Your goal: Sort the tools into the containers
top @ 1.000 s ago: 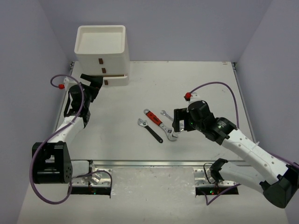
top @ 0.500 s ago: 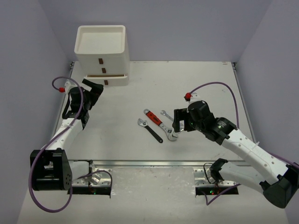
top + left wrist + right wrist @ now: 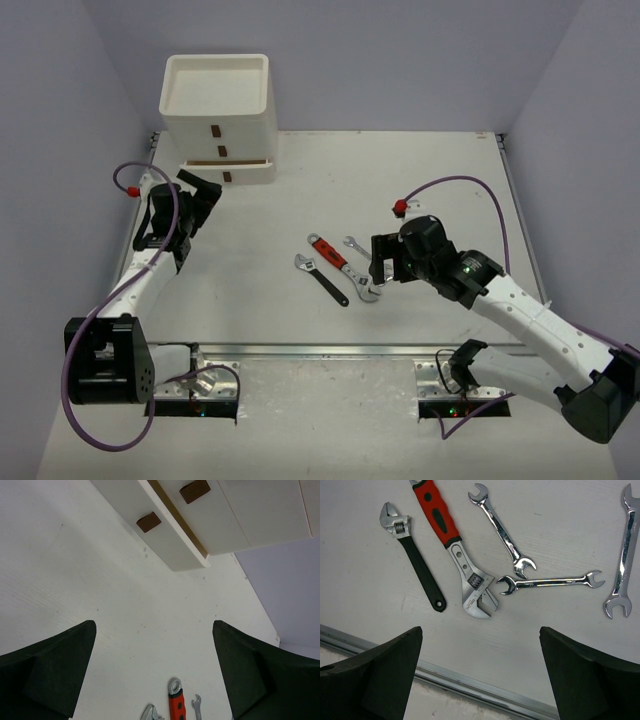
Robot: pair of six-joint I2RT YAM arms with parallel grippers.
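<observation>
The right fingers (image 3: 367, 680) are spread wide and empty above the worktop (image 3: 560, 630), over the red-handled adjustable wrench (image 3: 440, 517), the black-handled adjustable wrench (image 3: 417, 565) beside it and three slim silver wrenches (image 3: 502, 530) on its other side. The left fingers (image 3: 55, 665), also spread and empty, hang near the white drawer unit (image 3: 218, 110), whose lowest drawer (image 3: 160, 540) looks pulled partly out.

red-handled wrench (image 3: 447, 545), black-handled wrench (image 3: 416, 564) and three silver wrenches (image 3: 502, 530) lie flat ahead of the right fingers (image 3: 370, 680); white drawer unit (image 3: 260, 510), lowest drawer (image 3: 165, 545) ajar, beyond the left fingers (image 3: 45, 675).
</observation>
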